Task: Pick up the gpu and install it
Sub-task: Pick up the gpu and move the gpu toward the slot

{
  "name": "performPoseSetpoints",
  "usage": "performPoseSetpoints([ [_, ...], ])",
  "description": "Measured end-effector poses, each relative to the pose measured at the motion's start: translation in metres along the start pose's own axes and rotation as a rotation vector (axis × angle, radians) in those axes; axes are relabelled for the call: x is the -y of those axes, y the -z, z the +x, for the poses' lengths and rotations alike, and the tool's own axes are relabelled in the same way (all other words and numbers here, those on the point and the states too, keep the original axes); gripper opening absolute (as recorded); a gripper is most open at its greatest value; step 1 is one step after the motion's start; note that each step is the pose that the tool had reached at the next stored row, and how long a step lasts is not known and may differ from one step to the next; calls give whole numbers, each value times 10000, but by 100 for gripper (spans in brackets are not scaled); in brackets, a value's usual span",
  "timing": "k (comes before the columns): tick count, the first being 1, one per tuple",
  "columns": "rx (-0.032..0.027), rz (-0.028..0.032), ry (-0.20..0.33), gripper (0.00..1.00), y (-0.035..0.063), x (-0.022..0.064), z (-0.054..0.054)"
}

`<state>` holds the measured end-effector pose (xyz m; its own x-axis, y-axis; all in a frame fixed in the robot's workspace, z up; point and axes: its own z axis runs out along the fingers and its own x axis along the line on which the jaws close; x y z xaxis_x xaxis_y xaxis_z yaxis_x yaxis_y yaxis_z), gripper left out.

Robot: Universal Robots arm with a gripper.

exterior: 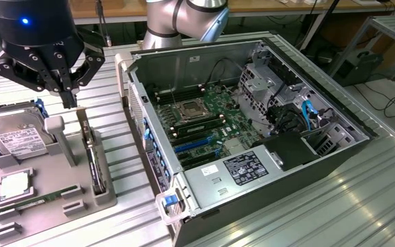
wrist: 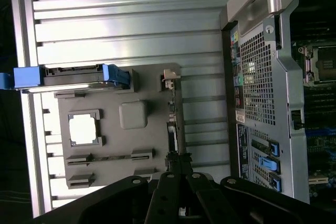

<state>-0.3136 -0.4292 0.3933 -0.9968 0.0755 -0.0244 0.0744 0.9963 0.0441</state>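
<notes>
- the gripper [exterior: 68,100] hangs over the gray tray [exterior: 53,172] at the exterior view's left, with its black fingers pointing down and drawn together into one narrow tip.
- the jaws are closed and i see nothing between them.
- the gpu [exterior: 96,164] stands on its long edge in a slot on the tray, along the side nearest the computer case [exterior: 204,56].
- in the wrist view the gpu [wrist: 172,121] is a thin dark line seen edge-on, with a pale bracket piece at the end away from the gripper [wrist: 177,160].
- there the fingertips line up with that line, above it; i can't make out any contact.
- the hard drive [exterior: 16,136], white label facing sideways and blue rails at its sides, stands on edge on the tray on the far side of a gray post [exterior: 57,139] from the gpu.
- a square processor [exterior: 12,186] and a narrow green memory stick [exterior: 36,201] lie lower on the tray.
- the case lies open on the ribbed metal table [exterior: 362,206], and its motherboard [exterior: 204,123] with blue slots is in plain sight.
- the gpu is not in the case.
</notes>
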Motion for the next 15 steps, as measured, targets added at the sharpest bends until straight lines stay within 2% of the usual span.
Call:
performPoseSetpoints([
  [1,0,0,0,17,0,0,0],
  [2,0,0,0,17,0,0,0],
  [7,0,0,0,48,0,2,0],
  [8,0,0,-1,48,0,2,0],
  [10,0,0,0,60,0,4,0],
  [11,1,0,0,60,-5,4,0],
  [12,0,14,17,66,-12,5,0],
  [15,-7,120,422,66,-26,6,1],
])
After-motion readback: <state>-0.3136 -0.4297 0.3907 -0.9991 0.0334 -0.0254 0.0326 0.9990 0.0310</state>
